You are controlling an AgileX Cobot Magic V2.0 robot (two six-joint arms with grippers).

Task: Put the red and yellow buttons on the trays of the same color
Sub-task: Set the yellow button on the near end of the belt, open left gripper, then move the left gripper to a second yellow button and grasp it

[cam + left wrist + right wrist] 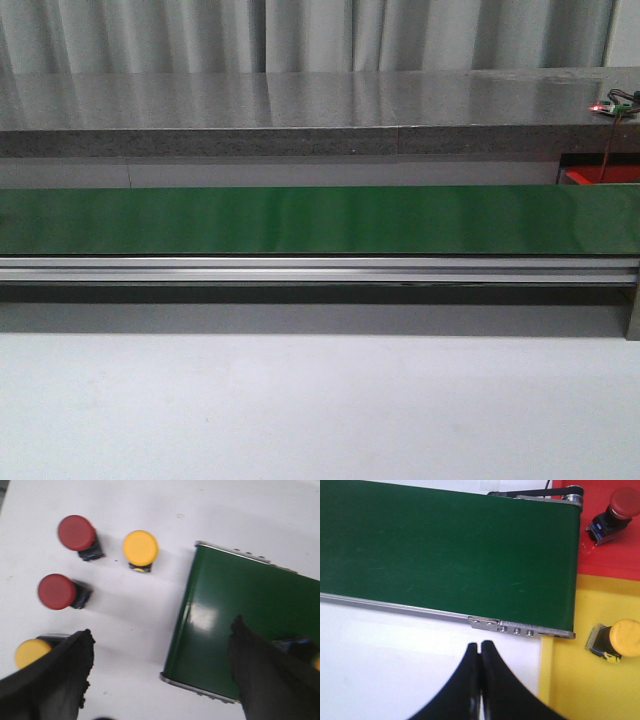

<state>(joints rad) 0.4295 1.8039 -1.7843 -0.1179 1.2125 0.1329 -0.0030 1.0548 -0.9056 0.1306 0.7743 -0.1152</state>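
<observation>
the buttons are mushroom-head push switches: a round domed cap on a short dark body with blue trim. in the left wrist view, two red buttons (76, 532) (57, 591) and one yellow button (140, 548) stand on the white table (150, 625), well apart from each other, beside the end of the green conveyor belt (235, 610). each stands upright on its base, its cap on top. a second yellow button (30, 652) is partly hidden behind one finger. the left gripper (160, 680) is spread wide and holds nothing.

in the right wrist view, a red button (615, 512) stands on the red tray (605, 555) and a yellow button (617, 640) stands on the yellow tray (570, 680), both upright. the right gripper (480, 650) has its fingertips pressed together, empty, over the table.
</observation>
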